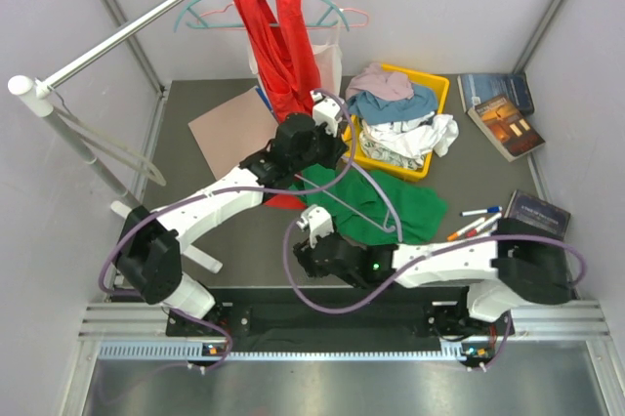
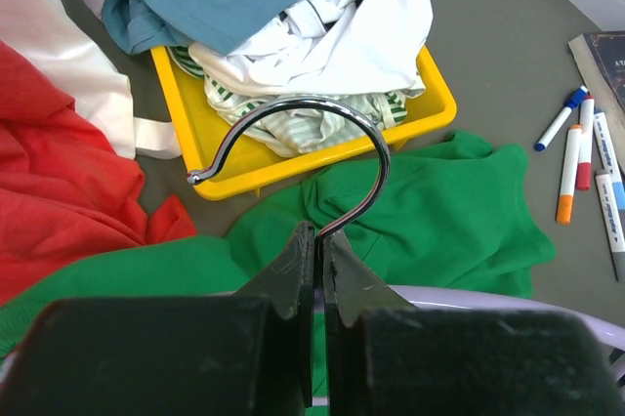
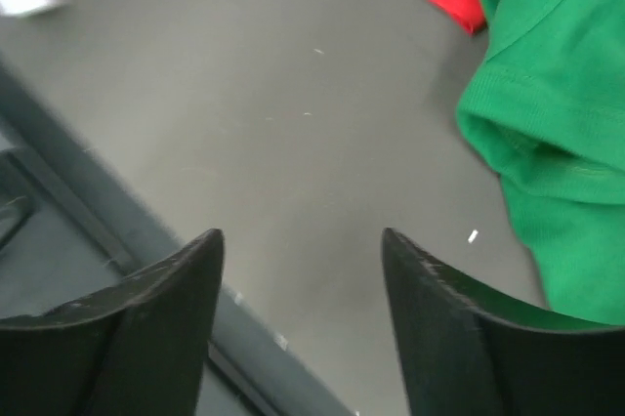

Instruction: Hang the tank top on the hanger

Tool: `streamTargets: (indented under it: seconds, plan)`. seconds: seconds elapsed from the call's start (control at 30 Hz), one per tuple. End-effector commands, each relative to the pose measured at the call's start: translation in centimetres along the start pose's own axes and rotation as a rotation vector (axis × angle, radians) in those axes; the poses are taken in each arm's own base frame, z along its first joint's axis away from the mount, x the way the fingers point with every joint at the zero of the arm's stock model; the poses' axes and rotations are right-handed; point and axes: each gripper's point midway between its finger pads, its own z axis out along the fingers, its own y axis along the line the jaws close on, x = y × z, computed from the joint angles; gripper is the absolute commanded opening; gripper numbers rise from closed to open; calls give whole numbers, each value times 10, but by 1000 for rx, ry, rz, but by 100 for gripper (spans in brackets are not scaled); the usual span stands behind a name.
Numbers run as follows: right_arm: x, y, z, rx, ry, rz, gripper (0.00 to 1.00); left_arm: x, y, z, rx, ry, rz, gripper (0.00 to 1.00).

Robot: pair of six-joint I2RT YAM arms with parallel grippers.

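Observation:
The bright green tank top [image 1: 395, 206] lies crumpled on the grey table, in front of the yellow bin. It also shows in the left wrist view [image 2: 439, 201] and at the right edge of the right wrist view [image 3: 557, 143]. My left gripper [image 1: 327, 157] [image 2: 317, 232] is shut on the neck of the metal hook [image 2: 293, 118] of the lavender hanger [image 2: 488, 296]. The hanger's thin arms [image 1: 354, 211] run over the green top. My right gripper [image 1: 301, 252] [image 3: 303, 240] is open and empty, above bare table just left of the top's edge.
A yellow bin [image 1: 437, 84] of mixed clothes stands behind the top. A red tank top [image 1: 283, 45] hangs from the rail on a teal hanger and drapes to the table [image 2: 59, 182]. Markers [image 1: 474, 223] and books [image 1: 503, 108] lie at the right, cardboard [image 1: 229, 128] at the left.

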Motion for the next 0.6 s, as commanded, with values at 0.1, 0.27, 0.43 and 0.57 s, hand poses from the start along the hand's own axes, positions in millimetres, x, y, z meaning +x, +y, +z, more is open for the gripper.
streamTargets:
  seconds: [0.1,0.27,0.43,0.57]
  plan:
    - [-22,-28,58,220,-56,147,50,-36,-9,-20,35,-111,-23,0]
    - [-11,-57,78,341,-45,131,51,-37,-10,-21,37,-109,-23,0]
    - [-2,-78,83,433,-51,123,54,-40,-10,-23,40,-116,-25,0]
    - [-6,-87,91,447,-93,116,54,-41,-11,-24,46,-118,-28,0]
